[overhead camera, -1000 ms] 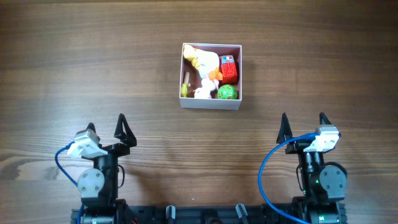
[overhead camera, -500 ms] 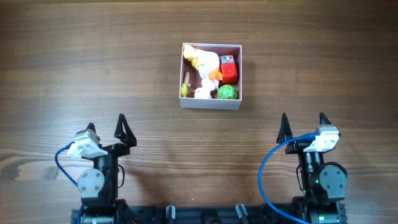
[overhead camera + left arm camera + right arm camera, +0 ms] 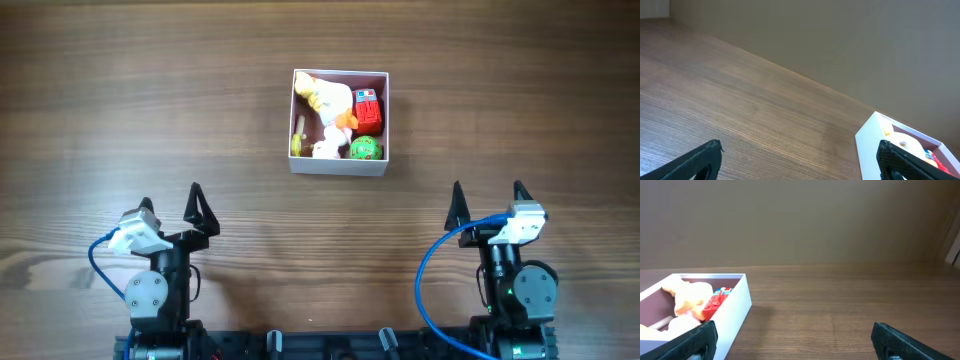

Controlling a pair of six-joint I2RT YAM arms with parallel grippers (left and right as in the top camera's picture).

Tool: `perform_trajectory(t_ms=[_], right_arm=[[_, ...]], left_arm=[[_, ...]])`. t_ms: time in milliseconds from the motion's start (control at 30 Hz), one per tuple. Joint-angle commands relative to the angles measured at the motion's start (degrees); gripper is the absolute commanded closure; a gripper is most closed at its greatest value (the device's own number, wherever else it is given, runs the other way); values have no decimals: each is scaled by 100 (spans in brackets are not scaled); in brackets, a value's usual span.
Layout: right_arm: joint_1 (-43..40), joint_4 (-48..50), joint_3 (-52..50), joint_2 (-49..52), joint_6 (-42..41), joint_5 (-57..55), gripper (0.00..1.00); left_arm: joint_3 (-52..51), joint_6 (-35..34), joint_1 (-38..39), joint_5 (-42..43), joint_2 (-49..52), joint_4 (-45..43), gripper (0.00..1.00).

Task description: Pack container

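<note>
Sitting on the brown wooden worktop, centrally towards its far edge, the square shallow white-walled, pink-lined container appears light and flimsy; pinch one wall near a corner. Left gripper and right gripper stand spread, empty, by the near edge

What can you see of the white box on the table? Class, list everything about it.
The container is a square, shallow box with thin white walls, seemingly card, and a dusty pink inside. It sits flat and open-topped on the wooden table. Inside lie small toys, among them a red block toy, a green ball and a yellow-and-white soft toy. Nothing else touches it.
</note>
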State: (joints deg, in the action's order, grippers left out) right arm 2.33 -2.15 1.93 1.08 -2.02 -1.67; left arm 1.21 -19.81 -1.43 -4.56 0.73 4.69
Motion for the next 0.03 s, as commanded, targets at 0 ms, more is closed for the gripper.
perform_trajectory(t_ms=[0], right_arm=[[31,33,-55,-87,52,50,0]], left_arm=[[-50,-33,31,87,-57,-24,0]])
